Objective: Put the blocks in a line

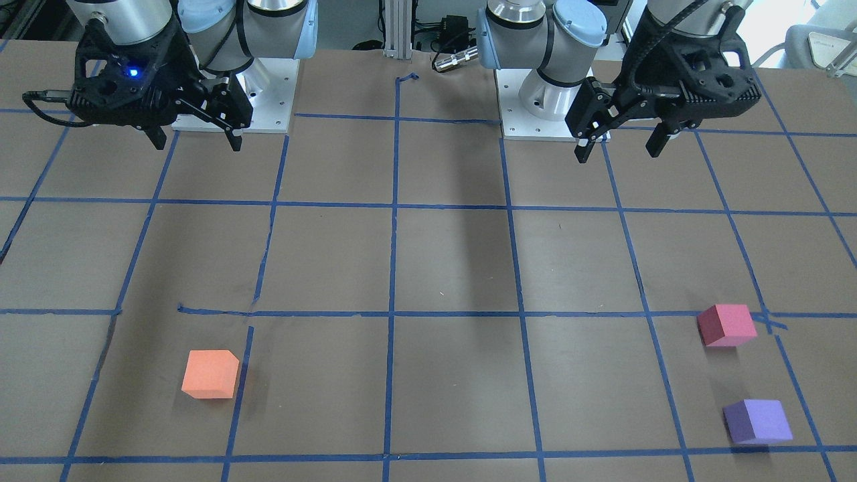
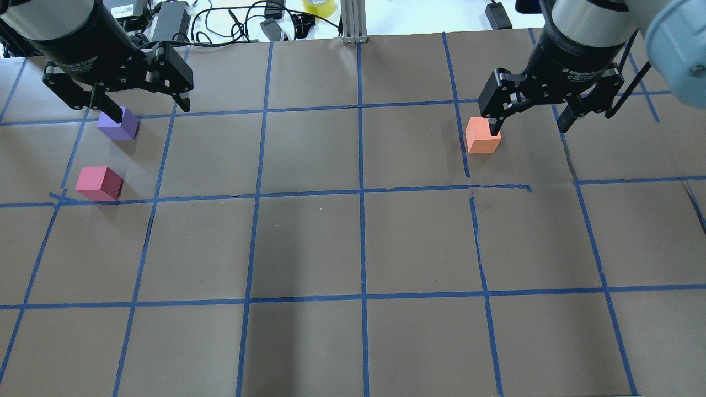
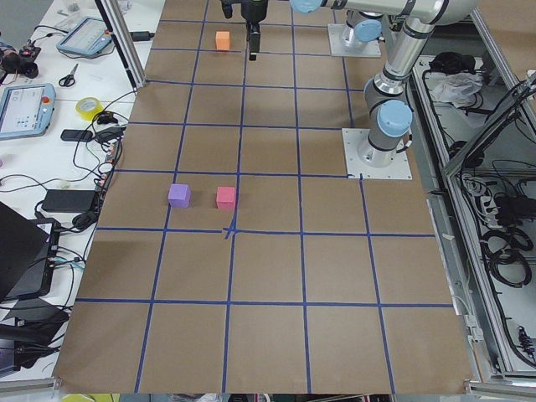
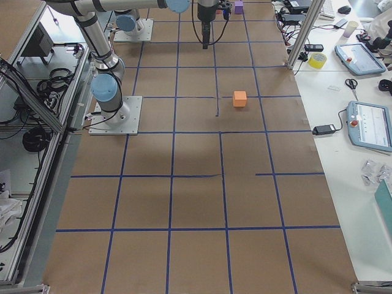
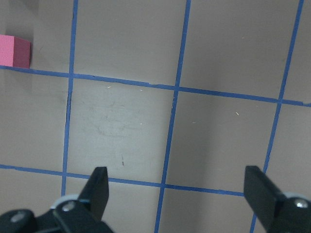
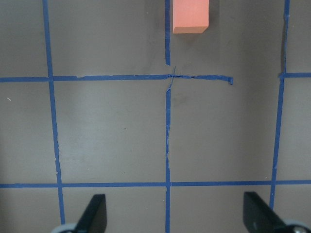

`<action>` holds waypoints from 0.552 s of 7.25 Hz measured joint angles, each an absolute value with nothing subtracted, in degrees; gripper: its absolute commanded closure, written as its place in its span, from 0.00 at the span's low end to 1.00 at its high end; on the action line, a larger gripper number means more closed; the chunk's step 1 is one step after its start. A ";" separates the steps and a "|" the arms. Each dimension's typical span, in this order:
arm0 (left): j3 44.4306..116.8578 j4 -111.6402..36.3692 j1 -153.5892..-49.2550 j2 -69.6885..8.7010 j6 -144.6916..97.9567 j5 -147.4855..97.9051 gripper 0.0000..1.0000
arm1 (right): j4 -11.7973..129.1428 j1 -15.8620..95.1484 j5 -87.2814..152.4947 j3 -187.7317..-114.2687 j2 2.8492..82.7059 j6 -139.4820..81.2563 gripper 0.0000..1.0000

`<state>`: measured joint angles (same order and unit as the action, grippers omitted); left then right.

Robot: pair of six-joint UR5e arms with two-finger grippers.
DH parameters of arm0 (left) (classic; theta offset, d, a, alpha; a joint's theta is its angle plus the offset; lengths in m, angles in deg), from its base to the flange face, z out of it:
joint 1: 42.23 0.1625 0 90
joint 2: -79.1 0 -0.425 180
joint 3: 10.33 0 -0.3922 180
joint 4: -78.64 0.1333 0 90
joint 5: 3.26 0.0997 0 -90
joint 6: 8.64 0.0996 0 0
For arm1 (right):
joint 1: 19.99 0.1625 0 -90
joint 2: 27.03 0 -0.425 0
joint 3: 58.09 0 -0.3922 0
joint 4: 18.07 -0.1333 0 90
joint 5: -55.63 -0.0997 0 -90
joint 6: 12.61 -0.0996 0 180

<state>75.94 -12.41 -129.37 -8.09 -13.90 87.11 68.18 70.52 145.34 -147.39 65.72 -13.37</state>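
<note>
Three cubes lie apart on the brown table. The orange block [image 1: 210, 374] [image 2: 483, 135] is on my right side and shows at the top of the right wrist view [image 6: 190, 16]. The pinkish-red block [image 1: 726, 325] [image 2: 99, 183] and the purple block [image 1: 758, 421] [image 2: 118, 124] sit close together on my left side. The pinkish-red block shows at the left edge of the left wrist view [image 5: 14, 50]. My left gripper [image 1: 617, 152] [image 2: 150, 110] [image 5: 180, 189] and my right gripper [image 1: 198, 144] [image 2: 528, 128] [image 6: 175, 213] are open and empty. Both hang high above the table near the bases.
Blue tape lines [image 2: 361, 193] divide the table into squares. The arm bases [image 1: 234, 100] [image 1: 549, 100] stand at the robot's edge. Cables and devices [image 2: 231, 22] lie beyond the far edge, with tablets, tape roll and scissors on a side bench [image 3: 50, 92].
</note>
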 measured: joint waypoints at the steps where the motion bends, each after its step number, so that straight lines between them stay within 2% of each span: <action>1: 75.97 -12.41 -129.34 -8.01 -13.85 87.13 0.00 | 68.27 70.53 145.38 -147.39 65.70 -13.33 0.00; 4: 75.98 -12.45 -129.29 -7.80 -13.78 87.31 0.00 | 68.43 70.46 145.34 -147.39 65.69 -12.92 0.00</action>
